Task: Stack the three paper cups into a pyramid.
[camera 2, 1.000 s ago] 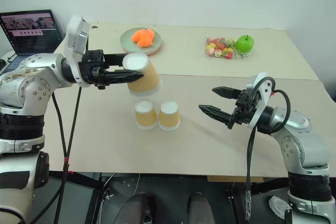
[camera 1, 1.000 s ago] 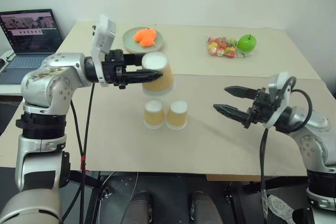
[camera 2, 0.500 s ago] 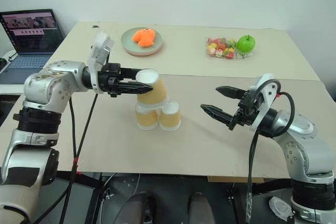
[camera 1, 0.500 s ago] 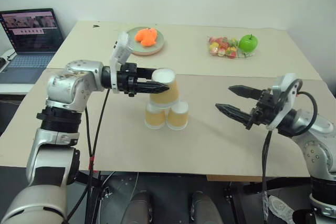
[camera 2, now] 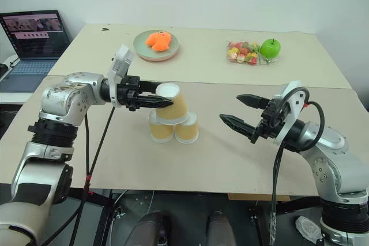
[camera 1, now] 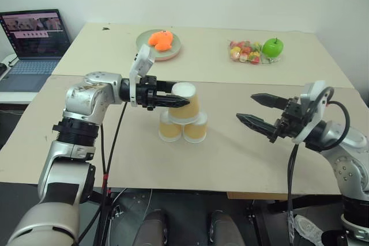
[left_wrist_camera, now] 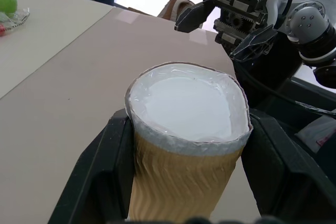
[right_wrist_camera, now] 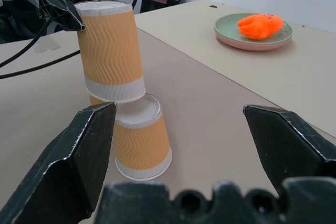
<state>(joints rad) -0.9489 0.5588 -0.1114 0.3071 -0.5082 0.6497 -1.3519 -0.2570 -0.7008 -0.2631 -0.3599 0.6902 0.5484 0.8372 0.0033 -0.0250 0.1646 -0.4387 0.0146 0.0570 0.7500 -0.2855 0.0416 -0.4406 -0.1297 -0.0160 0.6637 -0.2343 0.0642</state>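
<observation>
Held upside down just above the 2 lower cups (camera 1: 183, 129), the top cup (camera 1: 185, 103) has yet to complete the pyramid near the middle of the table (camera 1: 230, 154). The 2 lower cups stand side by side, touching, also upside down. The left gripper (camera 1: 183, 101) reaches in level from the pyramid's left, its 2 black fingers (left_wrist_camera: 105, 166) flanking the top cup close at both sides near its white base, holding it. The right gripper (camera 1: 249, 110) hangs well to the right of the pyramid, apart from it, its jaws spread wide and holding nothing. Behind the pyramid, a green plate (camera 1: 145, 46) carries an orange toy (camera 1: 160, 40). Farther to the pyramid's back right lie a bag of sweets (camera 1: 243, 51) and a green apple (camera 1: 271, 47). A laptop (camera 1: 33, 37) stands far to the left.
</observation>
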